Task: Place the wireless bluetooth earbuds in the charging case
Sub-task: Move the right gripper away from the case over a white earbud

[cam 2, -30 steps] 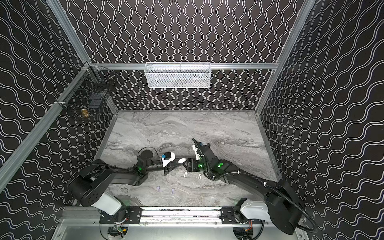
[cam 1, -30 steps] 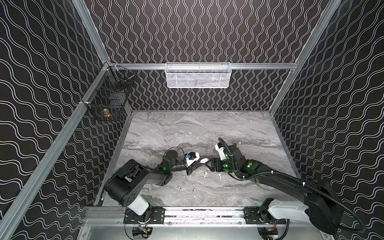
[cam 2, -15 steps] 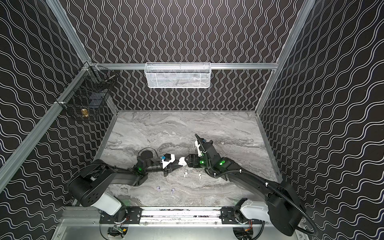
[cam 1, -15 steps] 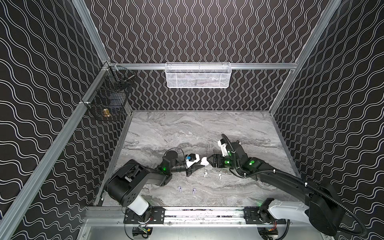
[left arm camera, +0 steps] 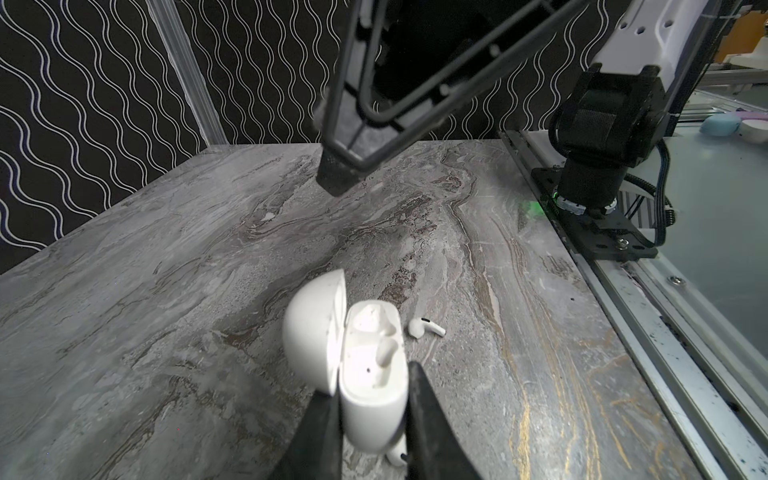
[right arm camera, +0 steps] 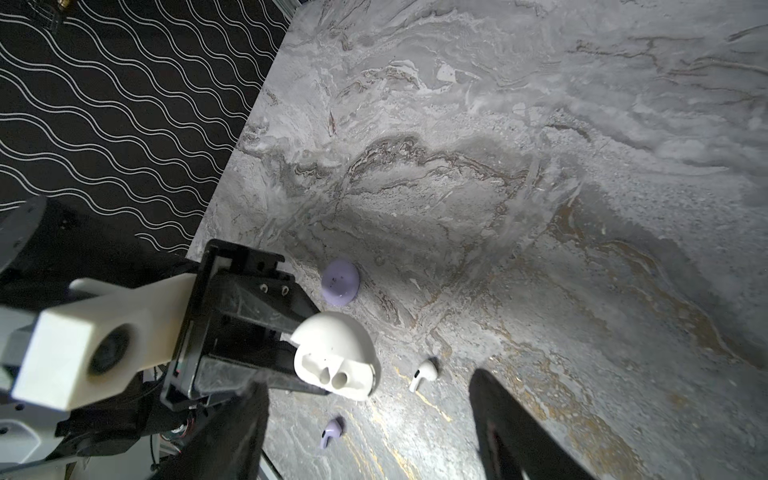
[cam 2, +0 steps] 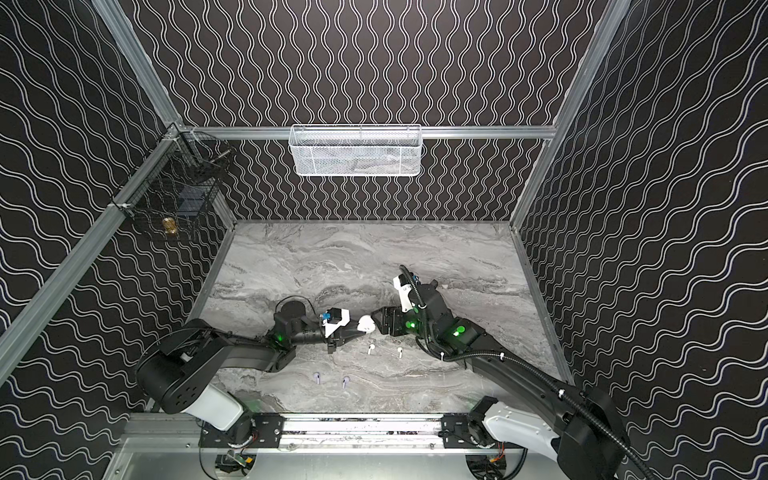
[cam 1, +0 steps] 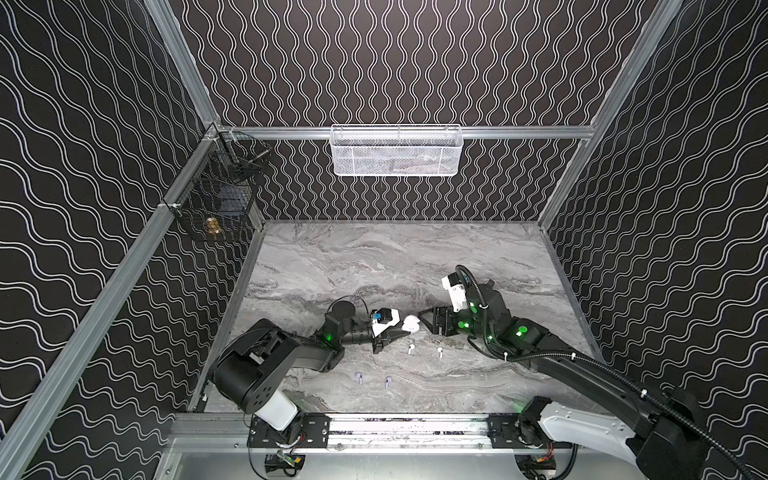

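Observation:
My left gripper (left arm camera: 372, 386) is shut on the base of the white charging case (left arm camera: 365, 365), held well above the table with its lid open and both sockets empty; both top views show the case (cam 1: 410, 323) (cam 2: 365, 324) near the table's middle. My right gripper (right arm camera: 374, 399) stands open and empty just to the right of the case (right arm camera: 336, 357), apart from it. Two white earbuds (cam 1: 410, 348) (cam 1: 439, 352) lie on the marble in front of the case. Two lavender earbuds (cam 1: 359, 377) (cam 1: 388, 381) lie nearer the front rail.
A lavender round case (right arm camera: 340, 282) sits on the table behind the left gripper. A white mesh basket (cam 1: 397, 150) hangs on the back wall and a black wire basket (cam 1: 216, 203) on the left wall. The front rail (cam 1: 411, 428) runs close to the earbuds.
My right gripper has risen beside the white case, with little sideways movement. The left gripper and case have barely moved.

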You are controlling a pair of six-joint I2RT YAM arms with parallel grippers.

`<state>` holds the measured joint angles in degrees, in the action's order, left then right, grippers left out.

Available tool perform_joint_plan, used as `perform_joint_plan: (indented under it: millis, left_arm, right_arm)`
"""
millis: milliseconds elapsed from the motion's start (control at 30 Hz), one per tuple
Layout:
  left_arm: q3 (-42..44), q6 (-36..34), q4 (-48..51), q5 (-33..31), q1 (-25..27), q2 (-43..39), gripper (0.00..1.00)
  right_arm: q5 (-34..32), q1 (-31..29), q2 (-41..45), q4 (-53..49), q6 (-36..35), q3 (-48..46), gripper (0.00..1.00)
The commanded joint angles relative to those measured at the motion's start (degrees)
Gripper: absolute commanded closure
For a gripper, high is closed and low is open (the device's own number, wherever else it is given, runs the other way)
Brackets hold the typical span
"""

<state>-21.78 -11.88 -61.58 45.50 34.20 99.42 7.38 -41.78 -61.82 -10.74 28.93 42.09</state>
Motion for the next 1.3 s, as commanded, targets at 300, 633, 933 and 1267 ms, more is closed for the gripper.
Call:
perform_joint_plan:
  millis: [300,633,933,1267]
  left_arm:
    - [-1.7,4.6,-2.3,1.8,-2.6,1.0,0.87]
    - [-1.4,5.3,-3.9,1.3,-2.9,1.4,0.87]
    - [-0.7,5.0,-5.4,0.1,-2.9,1.3,0.87]
    - [-0.3,5.4,-6.5,-0.1,-2.9,1.4,0.86]
  right_arm:
    - [-9.4,0.0,0.9,-9.8,4.9,-3.7,0.33]
    - [-12.2,-1.4,-3.7,-9.6,8.8,-6.4,0.46]
    - [-16.1,-4.4,-10.6,-11.9,11.0,-4.0,0.5]
    - [-19.3,-8.0,-17.2,-13.5,12.3,-0.6,0.51]
